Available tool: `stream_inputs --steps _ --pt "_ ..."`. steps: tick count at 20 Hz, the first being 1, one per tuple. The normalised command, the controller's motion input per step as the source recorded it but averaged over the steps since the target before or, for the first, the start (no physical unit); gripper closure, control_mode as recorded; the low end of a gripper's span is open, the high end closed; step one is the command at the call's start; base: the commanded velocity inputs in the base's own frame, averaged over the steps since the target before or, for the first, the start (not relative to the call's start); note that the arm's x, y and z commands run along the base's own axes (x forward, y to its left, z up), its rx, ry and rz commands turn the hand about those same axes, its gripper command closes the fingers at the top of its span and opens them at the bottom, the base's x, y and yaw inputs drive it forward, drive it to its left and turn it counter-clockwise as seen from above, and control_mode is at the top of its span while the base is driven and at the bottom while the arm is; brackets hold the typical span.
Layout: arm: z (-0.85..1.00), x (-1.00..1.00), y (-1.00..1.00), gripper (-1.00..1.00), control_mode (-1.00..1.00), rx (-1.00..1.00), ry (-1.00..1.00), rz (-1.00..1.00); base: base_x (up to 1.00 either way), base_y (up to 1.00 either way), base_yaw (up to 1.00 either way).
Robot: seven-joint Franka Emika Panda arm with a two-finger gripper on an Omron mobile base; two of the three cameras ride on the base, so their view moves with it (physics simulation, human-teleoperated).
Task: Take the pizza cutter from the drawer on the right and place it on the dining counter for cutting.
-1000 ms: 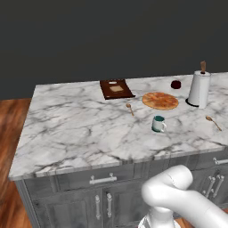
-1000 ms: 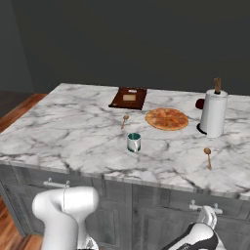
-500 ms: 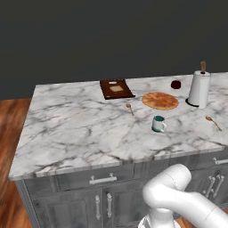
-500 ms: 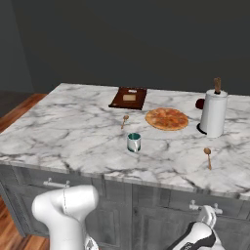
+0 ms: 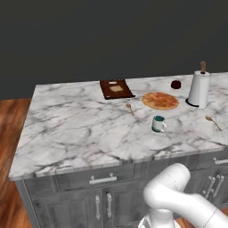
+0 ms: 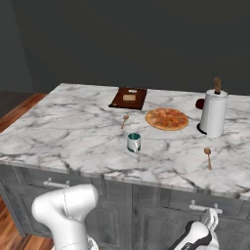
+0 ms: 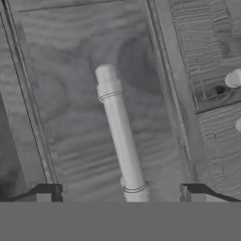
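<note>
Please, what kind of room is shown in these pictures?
Most likely a kitchen. A large dining counter of white marble stands over dark grey cabinets with silver handles, and on it lie a pizza, a mug and a paper towel roll.

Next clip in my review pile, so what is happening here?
The hand is down at the right drawer, closed, fingers spread either side of its silver handle without gripping it. No pizza cutter is out. The dining counter holds a pizza, mug, paper towel roll, two wooden spoons and a brown board.
</note>
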Motion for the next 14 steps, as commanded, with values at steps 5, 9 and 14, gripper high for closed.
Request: stream_inputs --steps 5,9,14 --pt "-0.28 0.33 -0.04 -1.00 -1.00 0.00 -0.07 -0.17 0.00 0.00 0.00" --pt "-0.31 0.25 0.00 -1.00 -1.00 0.00 -0.11 -0.01 0.00 0.00 0.00" --pt "-0.31 0.08 -0.03 -1.00 -1.00 0.00 -0.11 0.00 0.00 0.00 0.00"
